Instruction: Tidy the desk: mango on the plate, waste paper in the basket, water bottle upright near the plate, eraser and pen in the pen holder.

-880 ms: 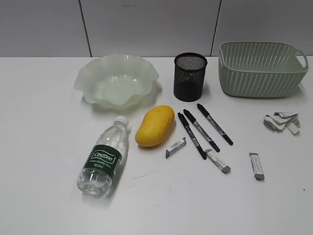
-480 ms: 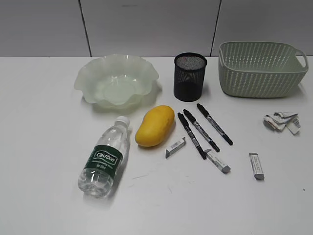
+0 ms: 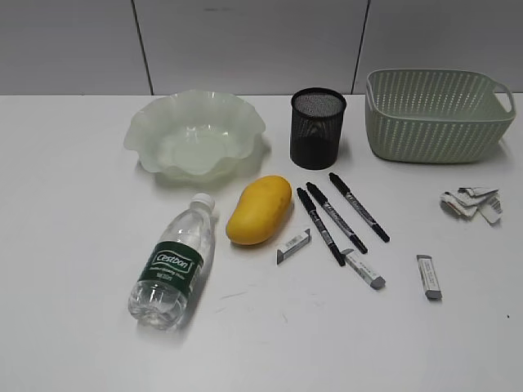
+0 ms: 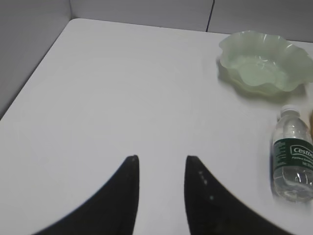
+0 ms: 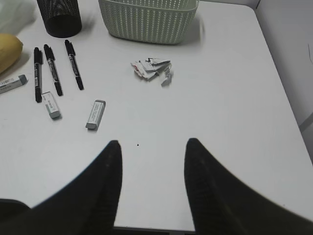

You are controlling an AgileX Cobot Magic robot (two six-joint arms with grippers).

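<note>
three views, nothing tidied yet.
exterior view: the smooth yellow-orange mango [image 3: 259,210] is lying on the white desk [image 3: 73,245] just in front of the empty ruffled pale-green plate [image 3: 196,135]; the clear green-labelled water bottle [image 3: 174,261] is lying on its side, cap toward the plate; no arm is showing.
left wrist view: the left gripper [image 4: 160,169] is hanging parted and empty; bottle and plate are sitting ahead to its right, so this arm is looking nearer.
right wrist view: the right gripper [image 5: 152,155] is spread, holding nothing; the crumpled white waste paper [image 5: 152,69] is lying ahead, between it and the perforated pale-green basket [image 5: 149,20].
</note>
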